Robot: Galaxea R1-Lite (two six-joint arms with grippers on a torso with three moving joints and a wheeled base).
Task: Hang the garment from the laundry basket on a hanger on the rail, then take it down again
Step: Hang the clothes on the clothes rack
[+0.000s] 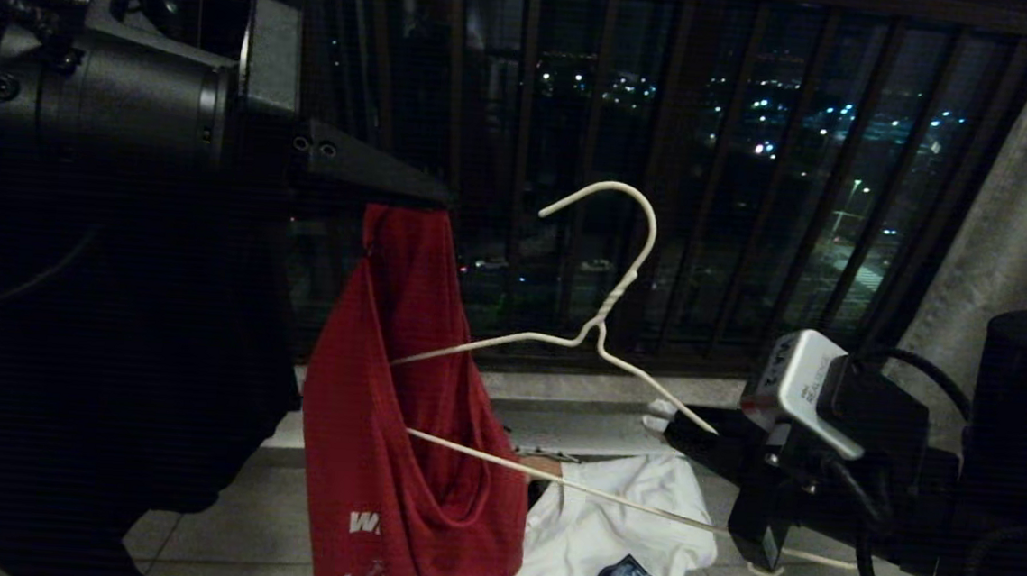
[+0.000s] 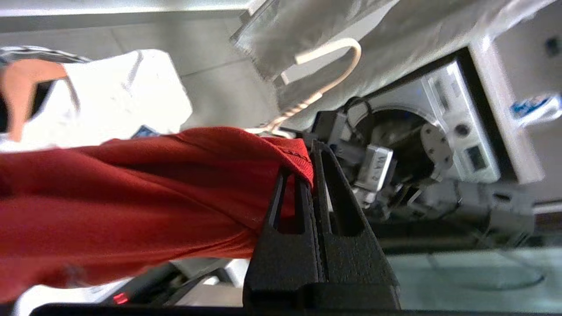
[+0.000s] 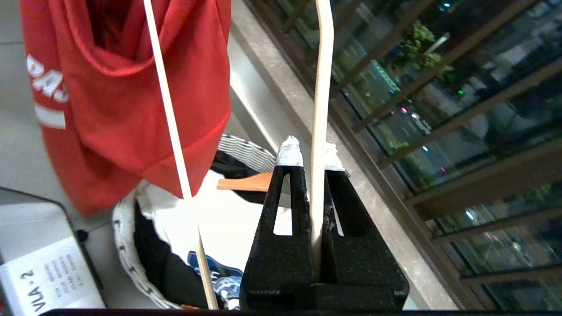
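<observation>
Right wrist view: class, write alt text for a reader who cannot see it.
The right gripper is shut on the white wire hanger, whose far end is inside the hanging red T-shirt. Below sits the white woven laundry basket, holding other clothes.

The head view looks forward and down toward the dark window railing (image 1: 757, 160); each wrist view sits close behind its own fingers; all three share the red T-shirt (image 1: 404, 425) (image 2: 131, 197) (image 3: 109, 87) and white wire hanger (image 1: 607, 308) (image 2: 325, 87) (image 3: 322, 87).
</observation>
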